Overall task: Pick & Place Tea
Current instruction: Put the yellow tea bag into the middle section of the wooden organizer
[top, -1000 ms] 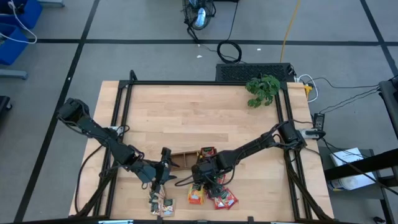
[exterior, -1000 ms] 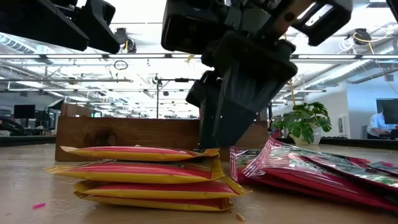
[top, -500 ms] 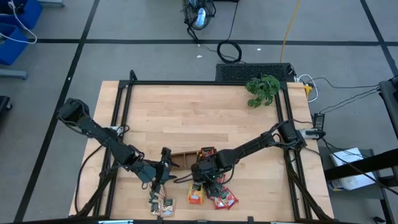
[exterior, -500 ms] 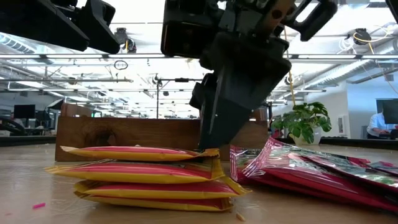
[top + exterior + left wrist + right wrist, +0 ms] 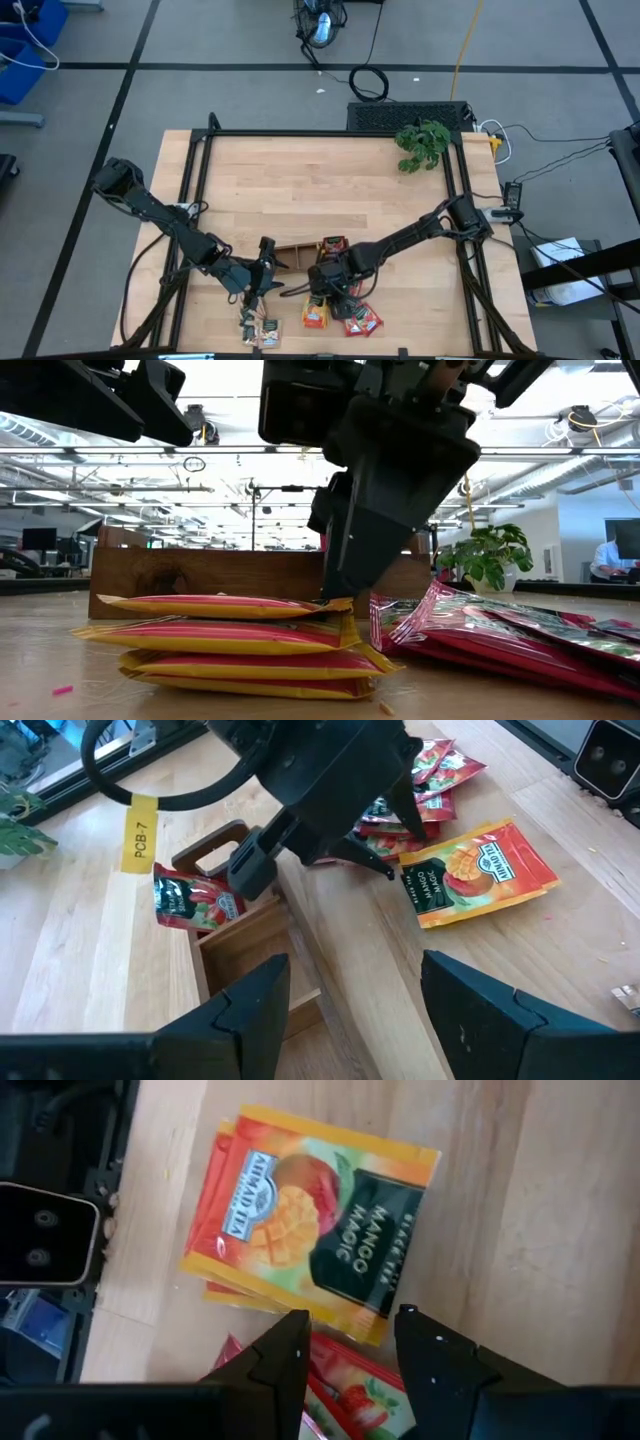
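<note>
**Tea Transfer: Early Stage, Orange Stack Beside the Right Gripper**

The right gripper (image 5: 327, 296) is positioned at the edge of the stack of orange mango sachets (image 5: 310, 1220) near the front edge of the table (image 5: 300, 180). In the low view its fingertips sit at the rear edge of the top sachet (image 5: 225, 606), touching it or just above it; contact cannot be confirmed. The fingers stand part-way apart, and in the right wrist view a red sachet is seen between them. No sachet is lifted.

The left gripper (image 5: 350, 1010) waits over the wooden tray (image 5: 290, 252), just beside the right arm's wrist, with fingers spread wide and empty.

Status of the tea:
- One red sachet (image 5: 195, 903) stands tilted in the end compartment of the tray, toward the table's right edge. This is the only sachet visibly placed.
- The orange stack holds about four sachets, lying flat on the table.
- The red sachets with green marks (image 5: 500, 625) lie in a loose overlapping pile just beside the orange stack, toward the right edge.
- The dark green sachets (image 5: 258, 328) lie at the front edge, toward the left.

Judgement: the task is at an early stage. Most sachets remain on the table, and two compartments of the tray appear unfilled. The step in hand is acquisition of the top orange sachet
</note>
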